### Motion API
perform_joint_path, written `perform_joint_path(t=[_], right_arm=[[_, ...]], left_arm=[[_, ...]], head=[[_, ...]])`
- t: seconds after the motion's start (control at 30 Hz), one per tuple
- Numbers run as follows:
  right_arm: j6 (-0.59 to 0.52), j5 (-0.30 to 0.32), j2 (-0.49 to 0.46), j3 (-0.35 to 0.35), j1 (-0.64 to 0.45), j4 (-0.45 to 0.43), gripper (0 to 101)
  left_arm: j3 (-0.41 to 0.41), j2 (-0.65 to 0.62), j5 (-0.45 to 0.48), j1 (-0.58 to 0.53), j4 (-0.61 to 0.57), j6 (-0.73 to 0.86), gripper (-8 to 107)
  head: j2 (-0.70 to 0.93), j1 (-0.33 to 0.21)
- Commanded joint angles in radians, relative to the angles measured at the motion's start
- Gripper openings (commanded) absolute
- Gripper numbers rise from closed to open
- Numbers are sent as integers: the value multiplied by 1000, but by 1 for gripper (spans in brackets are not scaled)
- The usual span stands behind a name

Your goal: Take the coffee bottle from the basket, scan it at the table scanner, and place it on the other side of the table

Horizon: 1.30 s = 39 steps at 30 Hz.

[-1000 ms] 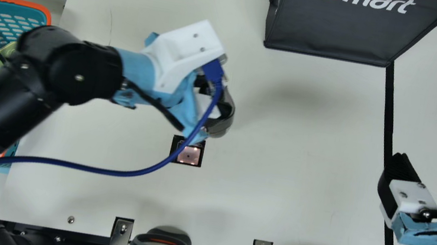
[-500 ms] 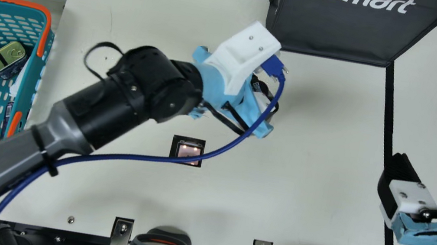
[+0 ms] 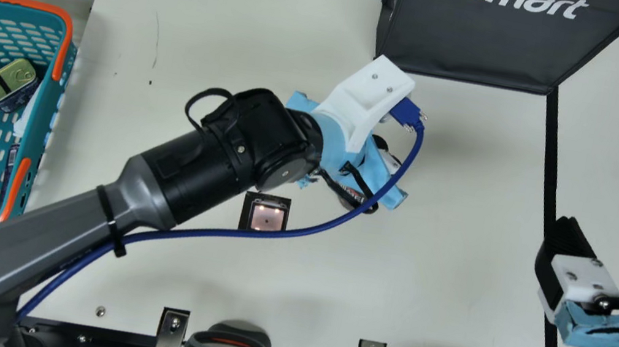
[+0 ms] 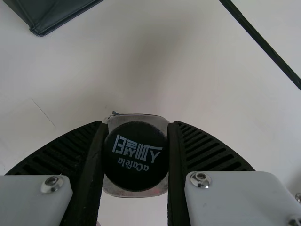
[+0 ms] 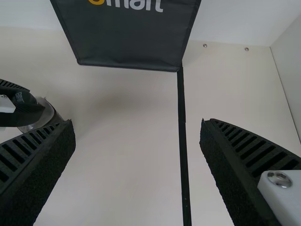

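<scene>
Our surface [image 3: 468,192] spans the gap between the dark bag [image 3: 474,38] and the basket [image 3: 8,0]. We have the right end effector [image 5: 138,127] released, well apart from the bottle, probably to leave the left room for placing. Our left end effector [image 4: 135,141] grasps the coffee bottle [image 4: 135,174] with fingers either side of its black cap, likely to free its body for scanning and standing. The bottle is beyond the scanner [image 3: 268,217] from the basket; we cannot tell whether its base touches down.
</scene>
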Motion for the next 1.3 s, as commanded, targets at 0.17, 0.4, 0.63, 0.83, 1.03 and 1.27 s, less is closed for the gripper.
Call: perform_joint_path(t=[0.17,0.4,0.63,0.83,1.03,1.27], right_arm=[[0,0,0,0,0,0,95],[0,0,0,0,0,0,95],[0,0,0,0,0,0,95],[0,0,0,0,0,0,95],[0,0,0,0,0,0,95],[0,0,0,0,0,0,95]], left_arm=[[14,-7,0,0,12,-27,32],[29,-25,-14,5,14,-50,55],[61,-67,-69,23,1,-97,79],[141,-162,-138,78,-72,-124,90],[276,-309,-191,175,-209,-59,90],[422,-497,-170,333,-386,101,90]], head=[[2,-29],[2,-29],[2,-29],[2,-29],[2,-29],[2,-29]])
